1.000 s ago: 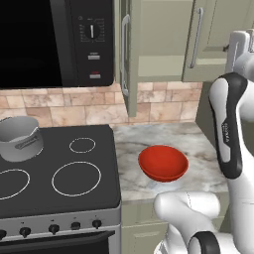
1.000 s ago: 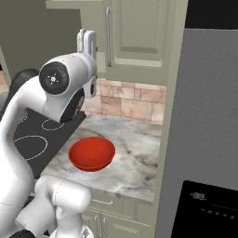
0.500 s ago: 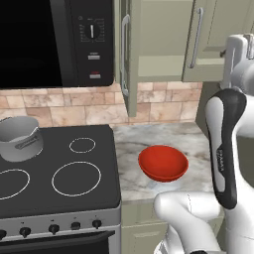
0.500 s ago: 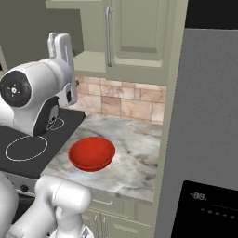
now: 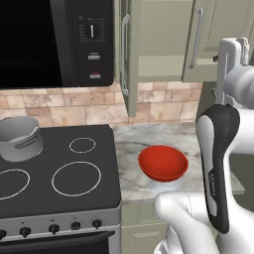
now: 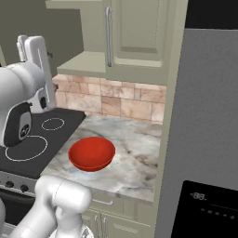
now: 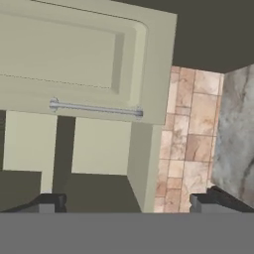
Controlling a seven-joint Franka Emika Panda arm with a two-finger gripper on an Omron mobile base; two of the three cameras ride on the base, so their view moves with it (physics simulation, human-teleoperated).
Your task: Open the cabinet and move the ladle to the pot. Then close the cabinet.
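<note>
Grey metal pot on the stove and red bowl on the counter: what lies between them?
In the left base view, black stovetop with white burner rings, then marble counter, separates pot from bowl.

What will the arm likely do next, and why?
Probably ease the open gripper toward the dark opening of the cabinet to find the ladle: one door stands swung out, the jaws hold nothing, and the pot sits on the stove.
</note>
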